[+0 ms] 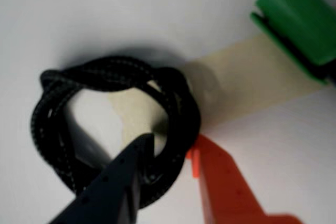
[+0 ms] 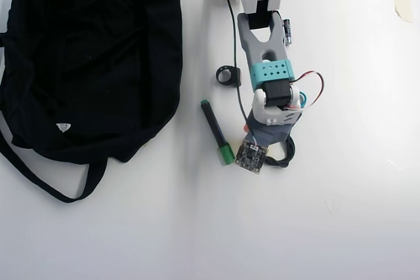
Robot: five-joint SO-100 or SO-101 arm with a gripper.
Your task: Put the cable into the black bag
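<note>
Wrist view: black braided cable coiled, claw straddling loop.

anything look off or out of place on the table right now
Nothing looks damaged or spilled. The coiled cable lies on the table with the gripper straddling its rim. The black bag lies flat to the left in the overhead view, beside a green-capped marker.

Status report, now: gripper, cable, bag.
Gripper open, straddling the coiled cable's strand. Cable on table, not lifted. Black bag off to overhead-left; green marker between.
</note>
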